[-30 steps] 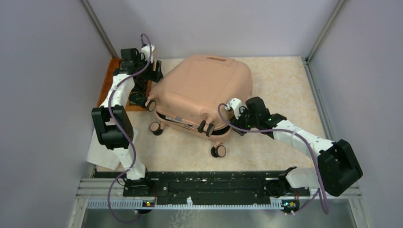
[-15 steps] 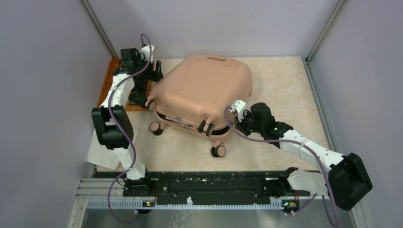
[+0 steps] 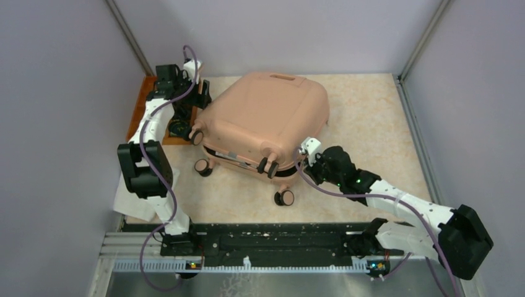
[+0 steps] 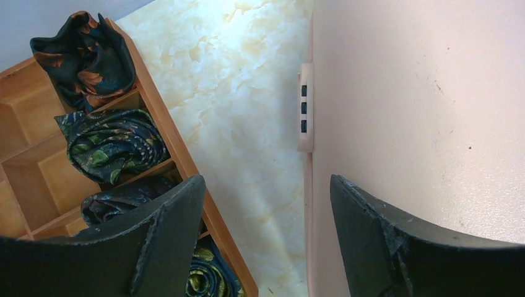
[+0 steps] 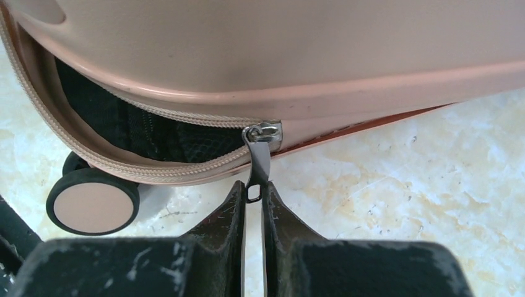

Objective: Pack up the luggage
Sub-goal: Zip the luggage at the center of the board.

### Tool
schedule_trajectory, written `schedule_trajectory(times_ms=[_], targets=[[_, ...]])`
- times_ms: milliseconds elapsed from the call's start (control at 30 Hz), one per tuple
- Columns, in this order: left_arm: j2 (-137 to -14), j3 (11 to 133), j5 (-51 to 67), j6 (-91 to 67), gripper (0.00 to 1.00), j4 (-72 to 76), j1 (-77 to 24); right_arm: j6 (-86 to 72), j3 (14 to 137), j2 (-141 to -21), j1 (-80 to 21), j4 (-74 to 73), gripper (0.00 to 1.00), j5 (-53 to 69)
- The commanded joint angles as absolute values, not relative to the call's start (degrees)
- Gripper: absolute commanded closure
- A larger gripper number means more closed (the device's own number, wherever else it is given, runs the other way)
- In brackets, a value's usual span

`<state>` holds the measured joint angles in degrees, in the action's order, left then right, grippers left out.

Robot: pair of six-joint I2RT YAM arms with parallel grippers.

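Right wrist view: shows the right pincer [image 5: 254, 190] narrowed to a sliver on the zipper pull [image 5: 259, 162] of the luggage [image 5: 309, 55], nipping the metal tab just below the slider. Marks the change from a second ago — then half open beside the case's near corner, now clamped on the tab, with the elbow swung out toward the right edge of the counter [image 3: 371, 111]. Leaves the zip gaping to the left of the slider, with black lining visible inside and a wheel [image 5: 93, 207] below; looks already joined to the right. Finds the luggage itself unmoved in the top external view, lying flat mid-counter, upper shell down over the lower, wheels toward the arms, handle at the far end. Catches the left pincer [image 4: 266, 185] spread wide and holding nothing, as a second ago, poised over the strip of counter between the pink shell and an orange tray [image 4: 158, 117] with patterned scarves [image 4: 108, 145] in its compartments. Points to the closing stage, though the scarves in the tray leave it unclear whether everything is in. Calls next, probably, for a steady drag of the tab along the open track toward the wheel — without letting it slip from so thin a grip.
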<state>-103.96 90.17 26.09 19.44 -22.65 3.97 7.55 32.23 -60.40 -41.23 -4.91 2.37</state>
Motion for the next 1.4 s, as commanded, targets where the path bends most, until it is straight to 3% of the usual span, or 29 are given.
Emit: schedule_trajectory(times_ms=[0, 300, 333, 433, 467, 500, 700, 767, 900, 1000, 1200, 1367], targets=[[-102.30, 87.27, 32.64, 20.03, 0.19, -32.31, 2.38, 3.66, 32.71, -57.42, -47.83, 2.06, 1.00, 0.82], [-102.13, 87.20, 32.95, 20.02, 0.20, -32.56, 2.37, 2.07, 33.84, -56.61, -49.49, 1.41, 1.00, -3.95], [-102.12, 87.24, 33.04, 20.05, 0.20, -32.55, 2.37, 1.63, 33.99, -55.76, -49.53, 1.53, 0.96, -5.40], [-102.13, 87.39, 33.14, 20.08, 0.20, -32.55, 2.37, 0.49, 33.16, -52.23, -49.42, 3.21, 0.60, -9.69], [-102.13, 87.37, 33.14, 20.04, 0.20, -32.53, 2.42, 0.53, 32.35, -51.17, -49.47, 4.07, 0.42, -11.16], [-102.04, 87.36, 33.23, 20.04, 0.20, -32.55, 2.40, 0.45, 31.99, -50.41, -49.47, 4.50, 0.33, -12.85], [-101.94, 87.45, 33.22, 20.21, 0.20, -32.77, 2.45, 0.44, 33.99, -51.06, -49.30, 1.18, 0.18, -15.61], [-102.04, 87.58, 33.18, 20.32, 0.20, -32.77, 2.46, 0.44, 35.49, -52.04, -49.22, -0.58, 0.03, -15.08], [-102.04, 87.94, 33.22, 20.48, 0.20, -32.86, 2.46, -7.71, 38.26, -53.66, -48.82, -5.32, 0.01, -17.29], [-102.19, 88.35, 33.10, 20.46, 0.20, -33.01, 2.46, -3.99, 38.10, -53.35, -48.69, -6.28, 0.02, -12.38], [-102.42, 88.98, 32.37, 20.91, 0.20, -33.39, 2.55, 5.21, 41.81, -58.61, -48.69, -18.60, 0.29, -9.92], [-103.06, 89.84, 32.56, 20.87, 0.20, -33.58, 2.72, 5.71, 43.04, -63.09, -48.65, -18.91, 0.33, -9.63]])
